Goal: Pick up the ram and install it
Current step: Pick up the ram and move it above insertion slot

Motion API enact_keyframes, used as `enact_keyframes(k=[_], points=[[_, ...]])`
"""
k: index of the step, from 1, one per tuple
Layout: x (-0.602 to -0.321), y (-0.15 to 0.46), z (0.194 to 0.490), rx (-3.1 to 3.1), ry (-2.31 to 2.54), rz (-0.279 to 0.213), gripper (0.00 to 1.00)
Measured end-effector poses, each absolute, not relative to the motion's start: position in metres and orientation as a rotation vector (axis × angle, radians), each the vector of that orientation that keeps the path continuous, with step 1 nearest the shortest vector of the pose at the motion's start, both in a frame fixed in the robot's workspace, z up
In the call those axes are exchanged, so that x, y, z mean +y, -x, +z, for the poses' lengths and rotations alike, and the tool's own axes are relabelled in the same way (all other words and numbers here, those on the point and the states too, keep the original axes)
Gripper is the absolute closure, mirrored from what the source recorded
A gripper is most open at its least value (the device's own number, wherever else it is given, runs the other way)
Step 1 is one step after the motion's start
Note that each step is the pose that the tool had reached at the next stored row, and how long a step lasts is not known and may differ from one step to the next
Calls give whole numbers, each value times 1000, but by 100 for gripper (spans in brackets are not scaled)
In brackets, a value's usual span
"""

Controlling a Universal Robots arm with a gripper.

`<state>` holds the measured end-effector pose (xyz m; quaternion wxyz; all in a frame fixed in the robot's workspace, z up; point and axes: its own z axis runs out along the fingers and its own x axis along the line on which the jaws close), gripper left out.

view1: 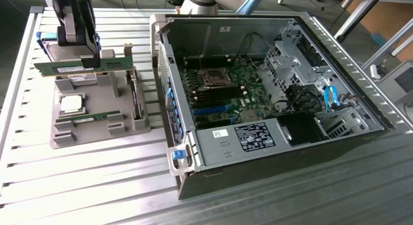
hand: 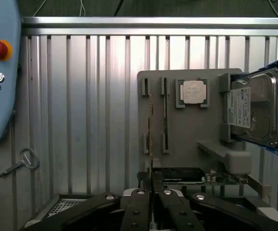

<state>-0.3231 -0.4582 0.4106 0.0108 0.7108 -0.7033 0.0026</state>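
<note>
In the exterior view, the gripper was clamped together on the ram, taking it about mid-length by its upper edge. The ram hung level, long side across, over the far end of the grey holder on the bench. That put it at the exterior view's left, well apart from the open case. A second stick lay in the holder beside a CPU. The motherboard lay flat inside the case, with its dark memory slots near the case wall on the holder's side.

In the wrist view, the gripper pinched the ram, which was seen edge-on as a thin line running away from the jaws. The holder, the second stick and a hard drive sat beneath it.

The grip was narrow on a thin board, so I judged that a knock or a quick swing could twist the ram in the jaws. The case wall stood between the ram and the slots, and a low pass could clip it. A tilted or offset ram would miss the slot's key, and pressing then could bend the board or damage the slot. Closed latches would also stop it seating.
</note>
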Motion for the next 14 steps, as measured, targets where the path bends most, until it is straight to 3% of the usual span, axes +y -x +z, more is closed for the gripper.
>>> enact_keyframes(k=[14], points=[[-458, 323, 411, -2195, -2218, 8, 87]])
